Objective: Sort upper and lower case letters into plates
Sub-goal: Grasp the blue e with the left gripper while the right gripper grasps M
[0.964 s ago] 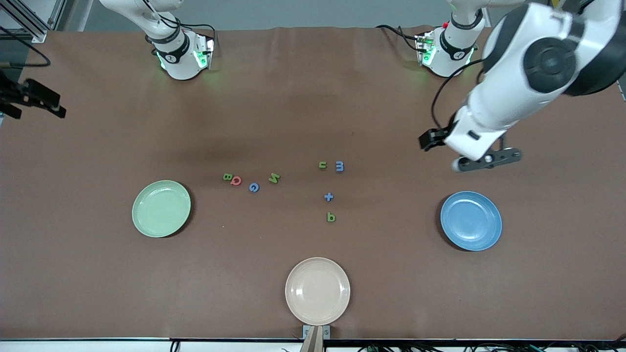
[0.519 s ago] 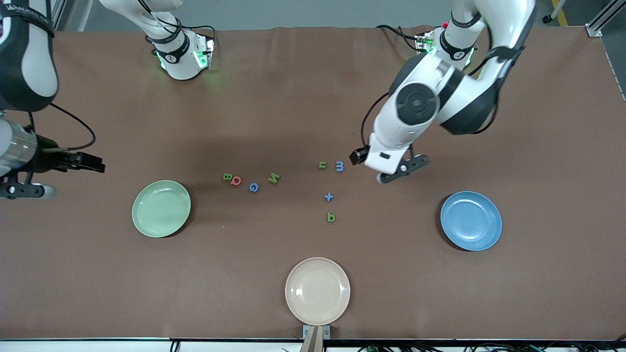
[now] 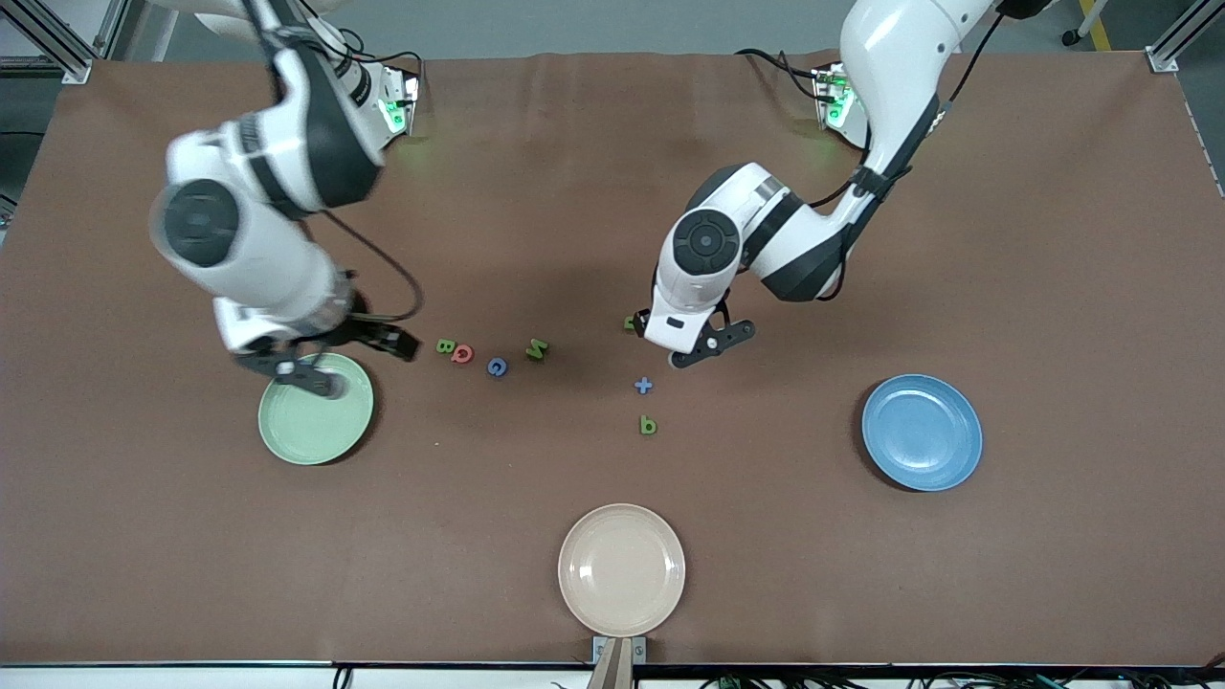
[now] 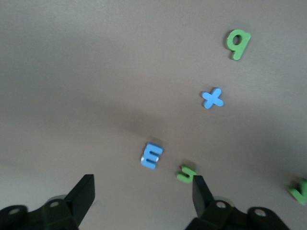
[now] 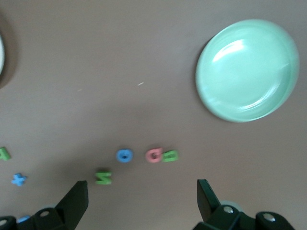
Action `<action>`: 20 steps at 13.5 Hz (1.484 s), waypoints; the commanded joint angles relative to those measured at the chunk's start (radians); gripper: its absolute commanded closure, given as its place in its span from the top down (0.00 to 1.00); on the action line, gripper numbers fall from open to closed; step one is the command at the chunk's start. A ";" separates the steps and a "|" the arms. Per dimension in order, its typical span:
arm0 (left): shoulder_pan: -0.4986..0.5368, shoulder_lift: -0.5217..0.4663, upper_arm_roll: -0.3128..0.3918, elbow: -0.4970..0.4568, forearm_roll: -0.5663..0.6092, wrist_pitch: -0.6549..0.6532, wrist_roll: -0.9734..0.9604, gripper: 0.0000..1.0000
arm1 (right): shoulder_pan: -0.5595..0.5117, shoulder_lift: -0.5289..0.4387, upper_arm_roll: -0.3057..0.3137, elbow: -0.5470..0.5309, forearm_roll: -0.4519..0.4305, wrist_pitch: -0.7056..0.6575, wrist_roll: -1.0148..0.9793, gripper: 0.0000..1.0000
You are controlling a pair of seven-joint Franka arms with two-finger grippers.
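We count eight letters on the brown table [image 3: 1053,239] and three plates. Our left gripper [image 4: 141,191] hangs with fingers spread, holding nothing, over the blue m [image 4: 152,155], with the small green n [image 4: 186,172] just beside one fingertip. The blue t [image 3: 643,386] and green b [image 3: 648,425] lie close by, nearer the front camera than the m, with bare cloth around them.

Our right gripper [image 5: 141,199] is likewise spread wide and empty, over the table between the pale green plate [image 3: 316,421] and the row of capitals: green B [image 3: 444,345] touching red Q [image 3: 462,354], then blue G [image 3: 497,366] and green N [image 3: 537,349], each a little apart.

The blue plate [image 3: 922,433] sits toward the left arm's end, well apart from every letter. The cream-beige plate [image 3: 621,569] lies close to the table edge nearest the front camera. All three plates hold nothing, and wide bare cloth separates them.
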 commanded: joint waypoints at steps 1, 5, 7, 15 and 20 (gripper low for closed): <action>-0.024 0.033 0.004 -0.021 0.036 0.083 -0.032 0.86 | 0.083 0.044 -0.013 -0.073 0.004 0.134 0.113 1.00; -0.044 0.087 0.006 -0.023 0.096 0.125 -0.067 0.81 | 0.156 0.138 -0.012 -0.184 0.004 0.373 0.180 1.00; -0.050 0.107 0.006 -0.023 0.139 0.134 -0.096 0.79 | 0.184 0.193 -0.012 -0.187 0.005 0.441 0.198 1.00; -0.057 0.121 0.003 -0.082 0.208 0.169 -0.104 0.62 | 0.262 0.327 -0.013 -0.190 0.004 0.588 0.249 0.95; -0.057 0.136 0.003 -0.086 0.210 0.200 -0.104 0.49 | 0.262 0.327 -0.013 -0.213 0.004 0.585 0.249 0.79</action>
